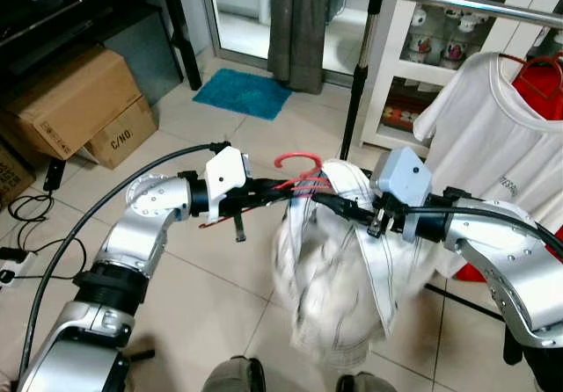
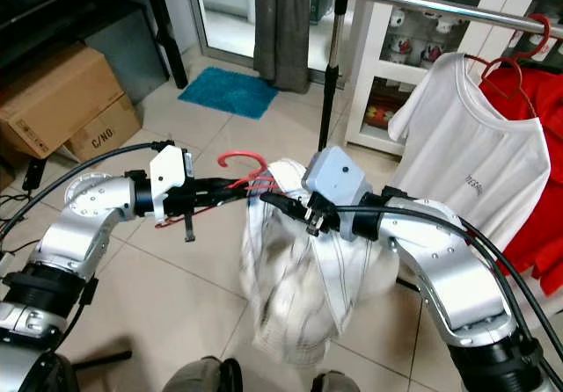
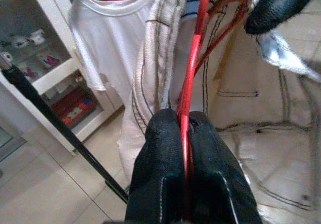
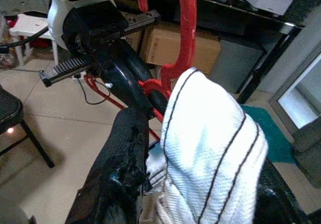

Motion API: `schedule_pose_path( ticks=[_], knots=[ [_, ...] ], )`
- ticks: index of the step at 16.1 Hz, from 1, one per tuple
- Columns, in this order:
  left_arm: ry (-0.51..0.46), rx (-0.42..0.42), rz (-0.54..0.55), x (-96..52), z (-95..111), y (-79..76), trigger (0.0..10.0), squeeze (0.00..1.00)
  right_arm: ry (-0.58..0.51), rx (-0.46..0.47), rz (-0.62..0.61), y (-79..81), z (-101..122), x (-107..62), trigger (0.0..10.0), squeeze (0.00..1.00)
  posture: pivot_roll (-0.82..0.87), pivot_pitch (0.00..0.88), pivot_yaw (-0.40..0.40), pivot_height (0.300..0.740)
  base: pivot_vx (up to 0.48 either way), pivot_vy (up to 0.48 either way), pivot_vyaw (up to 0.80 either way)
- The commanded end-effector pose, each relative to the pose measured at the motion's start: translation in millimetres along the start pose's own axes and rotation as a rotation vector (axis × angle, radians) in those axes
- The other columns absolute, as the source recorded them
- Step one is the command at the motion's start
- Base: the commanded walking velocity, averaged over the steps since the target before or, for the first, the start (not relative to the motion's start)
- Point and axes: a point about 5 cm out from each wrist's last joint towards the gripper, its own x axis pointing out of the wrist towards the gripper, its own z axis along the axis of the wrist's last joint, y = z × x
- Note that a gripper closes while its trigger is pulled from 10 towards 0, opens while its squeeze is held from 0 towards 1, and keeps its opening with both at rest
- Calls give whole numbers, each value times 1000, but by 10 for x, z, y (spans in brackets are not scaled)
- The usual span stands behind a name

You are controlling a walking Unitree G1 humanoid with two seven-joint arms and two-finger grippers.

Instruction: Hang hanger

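A red wire hanger [image 1: 297, 157] carries a white garment with thin dark stripes [image 1: 334, 278], which hangs in front of me above the tiled floor. My left gripper [image 1: 295, 190] comes in from the left and is shut on the hanger's wire [image 3: 193, 73] just below the hook. From the right, my right gripper [image 1: 327, 202] is open around the garment's cloth [image 4: 210, 148] at the hanger's shoulder, close to the left fingertips. The clothes rail [image 1: 475, 3] runs across the upper right, above and behind the hanger.
A white T-shirt [image 1: 493, 137] and a red shirt [image 1: 541, 80] hang on the rail. Its black upright pole [image 1: 356, 84] stands behind the garment. A glass cabinet [image 1: 440, 40] is at the back, cardboard boxes [image 1: 70, 102] and cables [image 1: 26, 207] at left, and a blue mat [image 1: 242, 93] by the curtain.
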Motion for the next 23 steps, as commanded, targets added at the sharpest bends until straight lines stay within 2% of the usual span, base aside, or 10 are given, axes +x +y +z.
schedule_pose_path(
  ticks=[1, 3, 5, 6, 8, 11, 16, 19, 20, 23],
  knots=[
    [-39, 11, 69, -23, 81, 48, 0, 0, -25, -51, -15, 40, 75, -3, 10000, 1000, -62, 95, 76, 740, 0, 0, 0],
    [-39, 22, 76, 3, 104, 30, 0, 0, 51, -97, -65, 13, -9, 7, 10000, 1000, -63, 95, 78, 740, 0, 0, 0],
    [-24, 55, 55, 31, 109, -2, 0, 0, 78, -105, -74, -6, -29, 25, 10000, 996, -62, 95, 80, 740, 0, 0, 0],
    [-18, 67, 47, 36, 112, -5, 0, 0, 93, -129, -78, -19, -30, 33, 10000, 890, -62, 94, 80, 740, 0, 0, 0],
    [-5, 81, 49, 42, 115, -4, 0, 0, 162, -202, -91, -53, -74, 42, 10000, 0, -61, 93, 81, 740, 0, 0, 0],
    [14, 101, 83, 15, 130, 54, 0, 0, 213, -298, -127, -117, -51, 49, 10000, 0, -60, 93, 81, 740, 0, 0, 0],
    [-5, 84, 180, -8, 170, 176, 0, 0, 261, -422, -163, -181, -16, 29, 10000, 0, -58, 94, 84, 740, 0, 0, 0],
    [-45, 48, 247, 14, 192, 223, 0, 0, 263, -411, -200, -185, -19, 19, 10000, 0, -60, 93, 93, 740, 0, 0, 0],
    [-87, 24, 264, 43, 228, 231, 0, 0, 263, -384, -274, -190, -19, 14, 10000, 0, -61, 93, 95, 740, 0, 0, 0],
    [-109, 23, 266, 78, 253, 222, 0, 0, 262, -396, -337, -162, -25, 58, 10000, 0, -62, 95, 97, 740, 0, 0, 0]
  ],
)
